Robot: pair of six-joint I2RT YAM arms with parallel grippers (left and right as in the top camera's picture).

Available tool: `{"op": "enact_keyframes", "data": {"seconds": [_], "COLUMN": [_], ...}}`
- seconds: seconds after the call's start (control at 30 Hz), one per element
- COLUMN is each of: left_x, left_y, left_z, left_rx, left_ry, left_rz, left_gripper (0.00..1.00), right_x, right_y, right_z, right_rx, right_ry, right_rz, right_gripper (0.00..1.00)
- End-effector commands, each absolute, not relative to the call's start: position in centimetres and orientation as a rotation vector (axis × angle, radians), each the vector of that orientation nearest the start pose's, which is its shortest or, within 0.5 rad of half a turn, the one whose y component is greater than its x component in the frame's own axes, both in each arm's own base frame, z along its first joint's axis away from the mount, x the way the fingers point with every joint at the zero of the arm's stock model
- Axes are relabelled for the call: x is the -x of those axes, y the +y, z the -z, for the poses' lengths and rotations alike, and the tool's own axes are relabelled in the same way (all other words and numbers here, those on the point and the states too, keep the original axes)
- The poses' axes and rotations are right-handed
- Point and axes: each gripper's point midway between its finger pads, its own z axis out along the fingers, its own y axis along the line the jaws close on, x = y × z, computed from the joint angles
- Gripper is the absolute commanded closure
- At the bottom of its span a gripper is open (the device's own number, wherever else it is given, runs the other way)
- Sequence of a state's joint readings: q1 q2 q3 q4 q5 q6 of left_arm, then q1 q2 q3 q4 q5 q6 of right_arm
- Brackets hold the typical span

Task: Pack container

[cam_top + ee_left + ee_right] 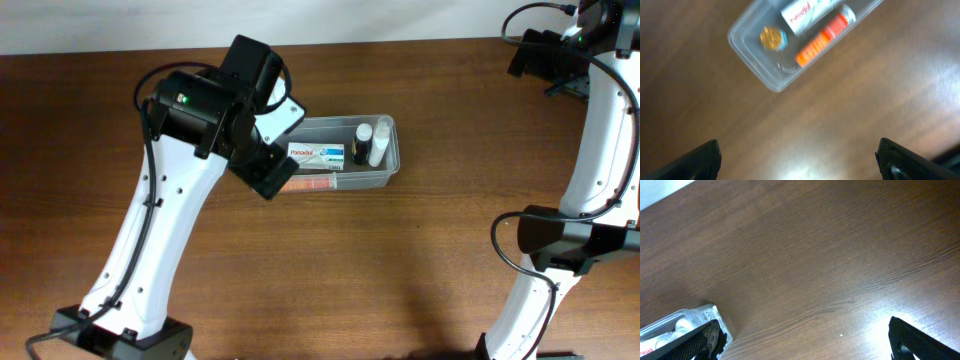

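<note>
Spread wide at the bottom corners of its wrist view, the left gripper (800, 162) hangs empty above the container (767, 75), which sits upper centre of that frame on the brown table (865, 100) (a Panadol box (317, 154), an orange tube (821, 40) and a white bottle (380, 142) lie inside). The right gripper (807, 340), fingers equally wide apart and empty, is at the overhead frame's upper right, well apart from the container.

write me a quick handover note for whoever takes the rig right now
Left gripper: open, empty, hovering by the end of the container.
Right gripper: open, empty, well off to the side.
Done: Panadol box, orange tube, gold round item and two small bottles are inside.
To do: no loose item or lid in view; confirm packing is complete.
</note>
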State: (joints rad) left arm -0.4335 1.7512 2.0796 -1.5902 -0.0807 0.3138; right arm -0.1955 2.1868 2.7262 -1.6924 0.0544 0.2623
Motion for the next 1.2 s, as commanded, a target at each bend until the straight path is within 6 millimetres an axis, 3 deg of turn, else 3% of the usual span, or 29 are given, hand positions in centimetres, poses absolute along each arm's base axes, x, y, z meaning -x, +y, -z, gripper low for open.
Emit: {"op": "enact_keyframes", "data": {"seconds": [0.0,0.13,0.27,0.5,0.7,0.97,1.17], "left_x": [-32.3,-33.6,-33.8,-33.0,-30.2,-26.3,-25.1], "left_y": [-13.7,-13.9,-12.9,-9.9,-8.1,-6.5,-5.9], "left_z": [-30.2,-32.2,-31.9,-27.8,-25.0,-20.5,-19.0], "left_rx": [-0.922,-0.827,-0.755,-0.631,-0.557,-0.492,-0.471], "left_ry": [2.512,2.316,2.217,2.067,1.868,1.643,1.595], "left_rz": [0.000,0.067,0.098,0.131,0.087,0.034,0.016], "left_gripper": [0.00,0.00,0.00,0.00,0.00,0.00,0.00], "right_x": [-44.0,-44.0,-44.0,-44.0,-44.0,-44.0,-44.0], "right_y": [-9.4,-9.4,-9.4,-9.4,-9.4,-9.4,-9.4], "right_z": [-28.9,-28.9,-28.9,-28.9,-28.9,-28.9,-28.9], "right_rx": [-0.634,-0.633,-0.634,-0.633,-0.633,-0.634,-0.633], "right_ry": [2.628,2.628,2.628,2.628,2.628,2.628,2.628], "right_rz": [0.048,0.048,0.048,0.048,0.048,0.048,0.048], "right_gripper": [0.02,0.02,0.02,0.02,0.02,0.02,0.02]}}
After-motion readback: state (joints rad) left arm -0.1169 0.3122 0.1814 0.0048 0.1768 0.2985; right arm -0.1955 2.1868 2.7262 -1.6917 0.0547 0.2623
